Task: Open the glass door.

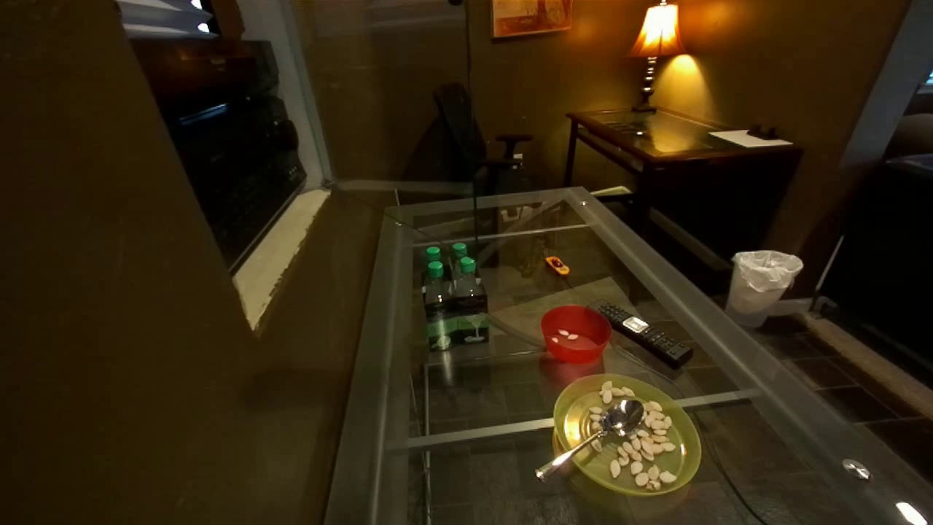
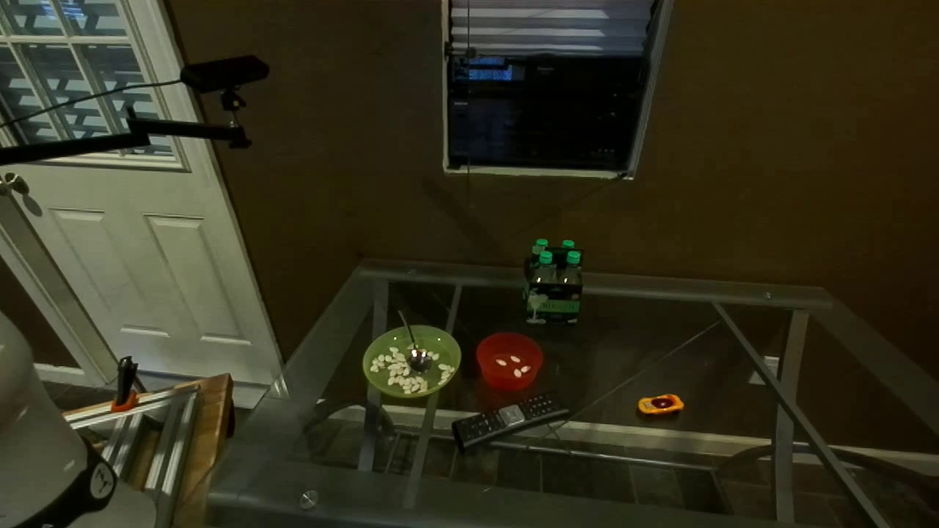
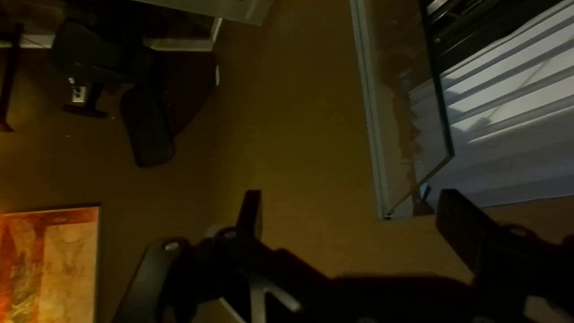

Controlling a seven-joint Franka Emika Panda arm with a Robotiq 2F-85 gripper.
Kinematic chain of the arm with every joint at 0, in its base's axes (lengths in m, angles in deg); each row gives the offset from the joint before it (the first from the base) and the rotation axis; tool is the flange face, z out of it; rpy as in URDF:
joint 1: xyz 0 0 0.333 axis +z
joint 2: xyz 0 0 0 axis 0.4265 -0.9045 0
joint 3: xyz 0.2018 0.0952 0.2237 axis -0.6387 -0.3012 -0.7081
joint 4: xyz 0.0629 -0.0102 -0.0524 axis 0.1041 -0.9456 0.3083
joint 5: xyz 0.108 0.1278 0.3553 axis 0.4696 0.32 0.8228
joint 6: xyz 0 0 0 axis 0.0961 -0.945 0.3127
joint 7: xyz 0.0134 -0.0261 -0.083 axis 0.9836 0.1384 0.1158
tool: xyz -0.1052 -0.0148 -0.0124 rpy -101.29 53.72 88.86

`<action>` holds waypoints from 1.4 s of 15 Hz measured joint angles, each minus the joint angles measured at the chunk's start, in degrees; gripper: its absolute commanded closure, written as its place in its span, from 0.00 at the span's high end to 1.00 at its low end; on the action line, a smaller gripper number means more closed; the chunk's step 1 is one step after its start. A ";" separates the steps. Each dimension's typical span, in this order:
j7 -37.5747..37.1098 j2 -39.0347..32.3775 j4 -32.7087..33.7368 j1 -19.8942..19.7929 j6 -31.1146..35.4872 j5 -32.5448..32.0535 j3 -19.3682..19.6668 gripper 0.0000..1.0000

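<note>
Clearly, the glass door stands swung out from its window frame, hinged on the side nearer the office chair, its pane above the wall-side edge of the surface. In the wrist view the end effector has its fingers spread well apart, the pane's hinged corner showing between them; whether either one touches the glass I cannot tell. Behind the pane, the frame encloses a black electronic unit under a pleated blind.

Just inside the wall-side edge, a four-pack of green-capped bottles stands upright. A red bowl holding a few pale seeds sits toward the middle. Nearer the short edge by the white door is a yellow-green bowl with more seeds, a metal spoon lying in it, handle across the rim. A remote control lies between the red bowl and the long edge opposite the wall; a yellow toy car lies toward the other short edge. Beyond that edge stands a desk bearing a lit table lamp.
</note>
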 measured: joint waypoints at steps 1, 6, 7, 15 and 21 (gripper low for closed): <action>1.94 0.90 -1.38 0.22 1.25 1.60 0.32 1.00; 12.14 2.90 -8.73 -11.67 8.96 14.26 -8.21 1.00; 13.24 2.91 -10.05 -14.69 10.56 16.49 -10.71 1.00; 14.08 2.62 -12.97 -26.77 14.81 19.37 -20.71 1.00; 6.40 1.91 -15.31 -39.54 16.45 -0.77 -29.77 1.00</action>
